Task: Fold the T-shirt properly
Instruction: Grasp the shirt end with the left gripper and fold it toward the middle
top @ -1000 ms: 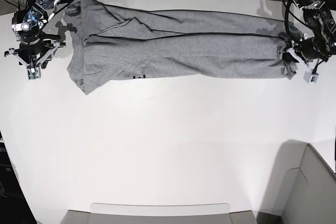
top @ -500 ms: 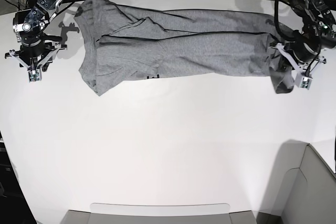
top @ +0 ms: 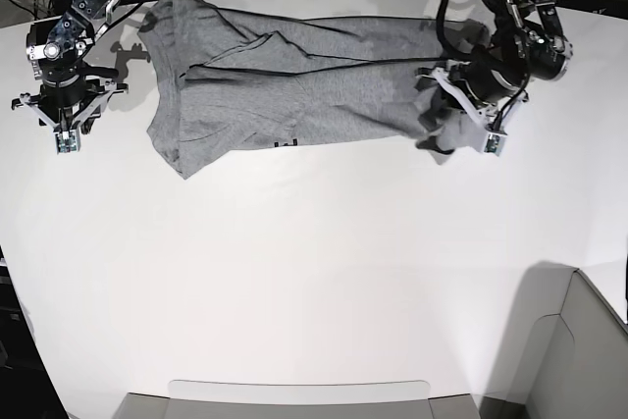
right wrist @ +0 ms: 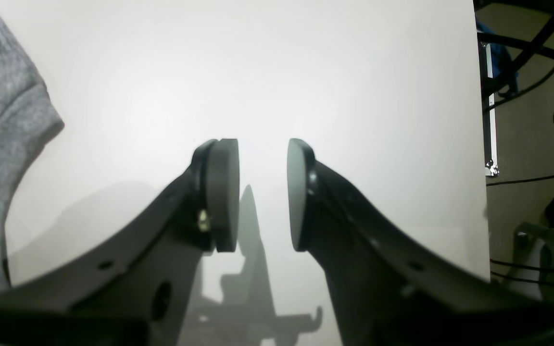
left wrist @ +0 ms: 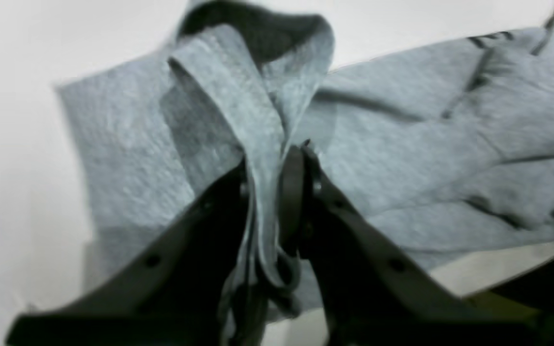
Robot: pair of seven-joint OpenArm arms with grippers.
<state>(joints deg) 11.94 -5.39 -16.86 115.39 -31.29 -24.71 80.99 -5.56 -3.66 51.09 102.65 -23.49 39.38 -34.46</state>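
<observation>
Left wrist and base views showed the left gripper [left wrist: 271,178] clamped tight on a bunched fold of the T-shirt [top: 294,80], which lay across the table [top: 314,272]. Right gripper [right wrist: 261,192] hung partly open, empty, beside the shirt edge.

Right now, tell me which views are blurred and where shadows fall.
Left wrist view: soft and smeared, the T-shirt bunched in the left end effector. Right wrist view: the right end effector sharp, its shadow on the table. Base view: crisp, dark shadow at the lower right.
</observation>
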